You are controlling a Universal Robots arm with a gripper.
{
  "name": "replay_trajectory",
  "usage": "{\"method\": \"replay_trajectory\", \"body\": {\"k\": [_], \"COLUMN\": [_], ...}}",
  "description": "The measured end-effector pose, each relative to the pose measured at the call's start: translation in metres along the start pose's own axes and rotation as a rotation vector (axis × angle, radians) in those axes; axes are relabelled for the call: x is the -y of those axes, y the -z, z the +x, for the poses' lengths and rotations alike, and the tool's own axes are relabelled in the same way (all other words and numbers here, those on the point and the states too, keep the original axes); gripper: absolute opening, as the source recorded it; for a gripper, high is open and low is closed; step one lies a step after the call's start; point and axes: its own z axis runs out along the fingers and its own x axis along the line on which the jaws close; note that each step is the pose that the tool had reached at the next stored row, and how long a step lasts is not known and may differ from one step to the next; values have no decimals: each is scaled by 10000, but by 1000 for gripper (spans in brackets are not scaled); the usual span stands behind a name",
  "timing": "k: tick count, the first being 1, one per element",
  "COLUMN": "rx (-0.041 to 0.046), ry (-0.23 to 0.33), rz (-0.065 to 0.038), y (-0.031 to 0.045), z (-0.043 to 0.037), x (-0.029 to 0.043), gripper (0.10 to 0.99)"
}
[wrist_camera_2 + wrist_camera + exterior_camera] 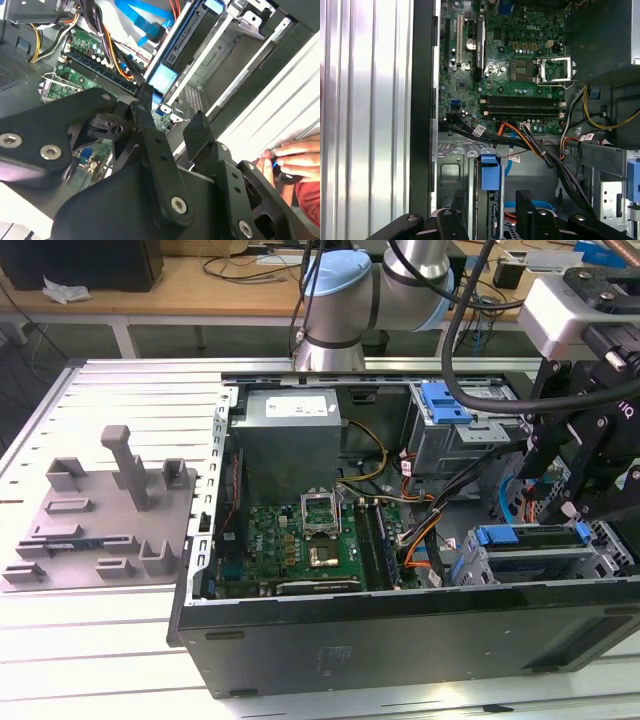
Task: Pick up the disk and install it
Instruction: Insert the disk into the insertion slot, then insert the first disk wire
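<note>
The disk (530, 537) stands on edge in the grey drive cage (500, 565) at the front corner of the open computer case, on the exterior view's right. Blue carrier pieces frame both of its ends. My gripper (566, 508) hangs just above it, open, with nothing between its black fingers. In the second wrist view the gripper (172, 112) spreads over the disk's long blue carrier edge (182, 42). In the first wrist view the carrier's blue end (490, 172) sits just beyond the gap of the gripper (487, 210).
The case holds a green motherboard (300, 535), a grey power-supply box (290, 435), a blue-latched bay (445, 402) and cable bundles (420, 525). A grey fixture plate (100, 515) lies on the exterior view's left. A person's hand (295, 160) rests beside the case.
</note>
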Motion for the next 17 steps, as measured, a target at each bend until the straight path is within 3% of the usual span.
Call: {"method": "replay_trajectory", "body": {"k": [15,17], "rx": [-3,-119], "ry": [1,-3], "rz": [7,4], "y": [0,-4], "z": [-1,-41], "x": [0,1], "gripper": [522,522]}}
